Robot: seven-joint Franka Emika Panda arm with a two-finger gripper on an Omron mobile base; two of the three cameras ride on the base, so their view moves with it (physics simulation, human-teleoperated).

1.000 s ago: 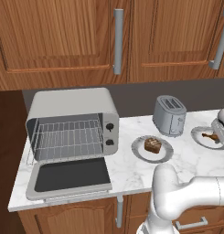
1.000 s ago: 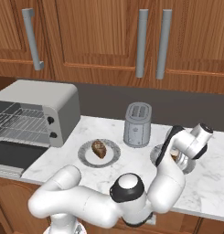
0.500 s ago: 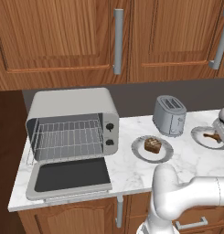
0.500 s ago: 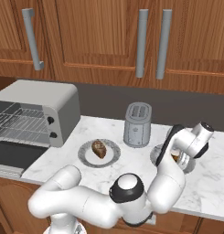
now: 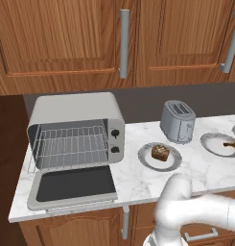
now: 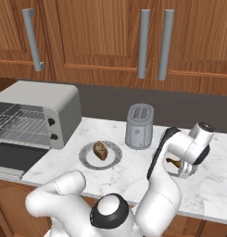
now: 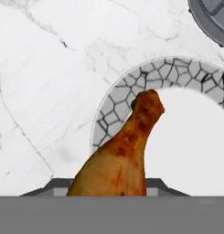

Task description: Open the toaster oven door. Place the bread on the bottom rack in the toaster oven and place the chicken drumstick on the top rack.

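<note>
Since the earlier frames the hand has moved to the right across the right plate (image 7: 118,103), and it seems the jaws have narrowed around the chicken drumstick (image 7: 120,157). The gripper (image 6: 179,164) now looks closed on the thick end of the drumstick, though the fingertips themselves are hidden behind the meat. I judge that the grasp is already made and the drumstick is being moved off.

Directly in front of the gripper, the drumstick is glossy orange-brown, tapering to a knobby bone end over the plate with its crackled grey rim. Further to the gripper's left, the bread (image 6: 100,151) lies on its own plate (image 6: 89,159), beside the brushed-metal toaster (image 6: 139,126). Farthest left, the toaster oven (image 6: 40,111) has its door (image 5: 73,187) flat down and both wire racks bare.
</note>
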